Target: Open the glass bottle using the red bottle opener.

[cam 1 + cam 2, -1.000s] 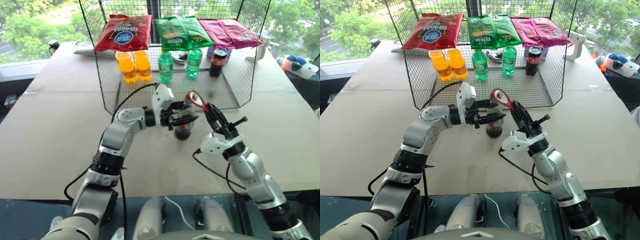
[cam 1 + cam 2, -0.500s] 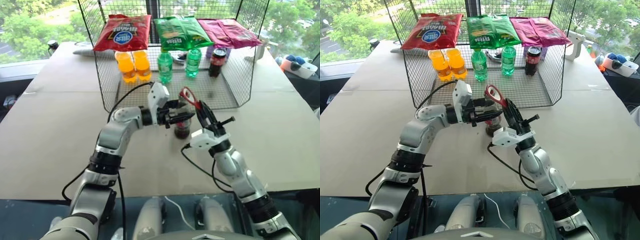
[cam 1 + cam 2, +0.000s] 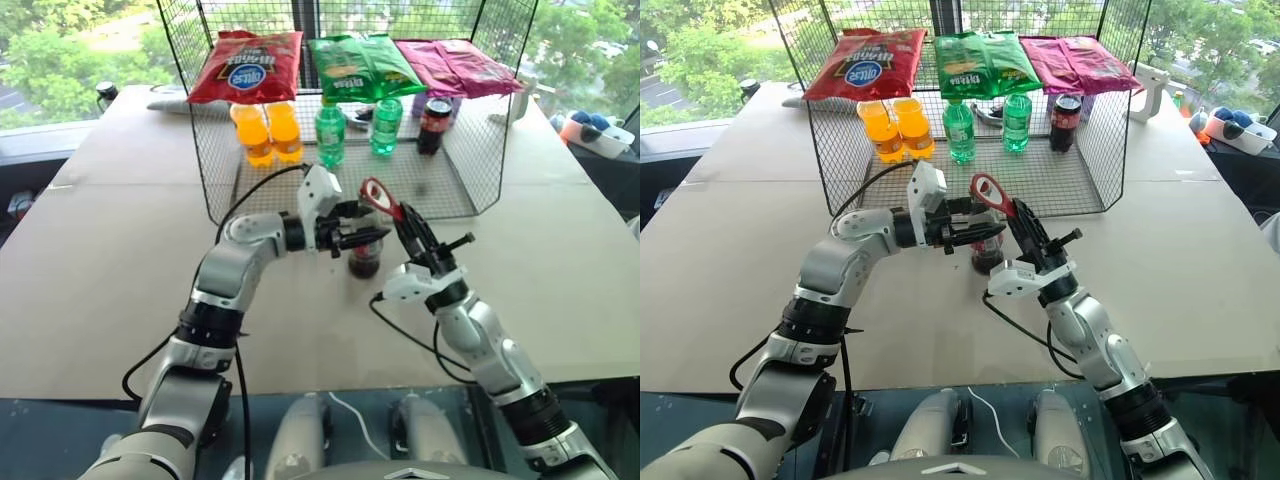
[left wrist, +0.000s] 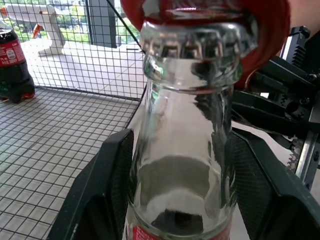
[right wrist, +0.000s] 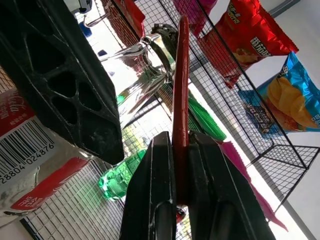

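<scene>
i see my left gripper (image 3: 362, 238) clamped around the small clear glass bottle (image 3: 365, 255) with dark liquid at its bottom, standing upright on the tan table (image 3: 90, 270) just in front of the wire mesh basket (image 3: 455, 190). my right gripper (image 3: 412, 228) is pinched tight on the flat red bottle opener (image 3: 379, 197) — its loop head sits over the metal crown cap (image 4: 197, 37). a barcode label in the right wrist view reads "28804 024876" (image 5: 25, 162); the red chip bag's (image 3: 245, 65) logo is too small to read.

Glass bottle (image 3: 365, 255) on table (image 3: 100, 250), before wire basket (image 3: 455, 195); opener (image 3: 381, 198) atop its cap.
</scene>
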Controlling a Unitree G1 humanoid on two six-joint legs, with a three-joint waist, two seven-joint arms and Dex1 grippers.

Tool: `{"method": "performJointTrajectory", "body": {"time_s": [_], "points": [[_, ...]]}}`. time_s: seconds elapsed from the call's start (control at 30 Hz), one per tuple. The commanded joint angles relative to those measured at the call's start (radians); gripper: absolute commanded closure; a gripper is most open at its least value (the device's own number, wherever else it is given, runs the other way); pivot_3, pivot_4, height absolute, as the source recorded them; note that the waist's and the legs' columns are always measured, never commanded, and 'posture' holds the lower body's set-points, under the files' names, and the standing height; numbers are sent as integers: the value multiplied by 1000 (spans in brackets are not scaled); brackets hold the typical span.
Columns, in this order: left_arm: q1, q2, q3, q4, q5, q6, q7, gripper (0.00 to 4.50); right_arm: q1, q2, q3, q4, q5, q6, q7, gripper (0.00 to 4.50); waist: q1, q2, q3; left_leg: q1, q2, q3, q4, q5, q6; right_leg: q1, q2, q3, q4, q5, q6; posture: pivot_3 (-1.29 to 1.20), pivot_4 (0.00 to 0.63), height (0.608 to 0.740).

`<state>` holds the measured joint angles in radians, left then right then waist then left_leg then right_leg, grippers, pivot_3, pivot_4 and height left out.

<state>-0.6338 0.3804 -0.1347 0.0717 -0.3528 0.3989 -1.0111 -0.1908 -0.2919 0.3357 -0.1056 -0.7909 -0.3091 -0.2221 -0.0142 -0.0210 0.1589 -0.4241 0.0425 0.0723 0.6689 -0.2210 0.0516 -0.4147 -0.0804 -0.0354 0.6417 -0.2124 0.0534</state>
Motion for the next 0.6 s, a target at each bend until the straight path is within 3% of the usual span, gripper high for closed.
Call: {"method": "performJointTrajectory", "body": {"time_s": [0.03,0.6], "points": [[-47,-14,-26,-49,17,-44,-5,2273,25,-12,44,28,-13,28,93,4500,0,0,0,0,0,0,0,0,0,0,0,0,0,0,0,0,150,740],[-56,-16,-40,-17,41,-70,-26,2273,37,-128,-22,-154,41,129,328,4500,3,0,0,-2,0,-1,0,0,0,-1,-1,-1,-1,0,0,0,150,740]]}}
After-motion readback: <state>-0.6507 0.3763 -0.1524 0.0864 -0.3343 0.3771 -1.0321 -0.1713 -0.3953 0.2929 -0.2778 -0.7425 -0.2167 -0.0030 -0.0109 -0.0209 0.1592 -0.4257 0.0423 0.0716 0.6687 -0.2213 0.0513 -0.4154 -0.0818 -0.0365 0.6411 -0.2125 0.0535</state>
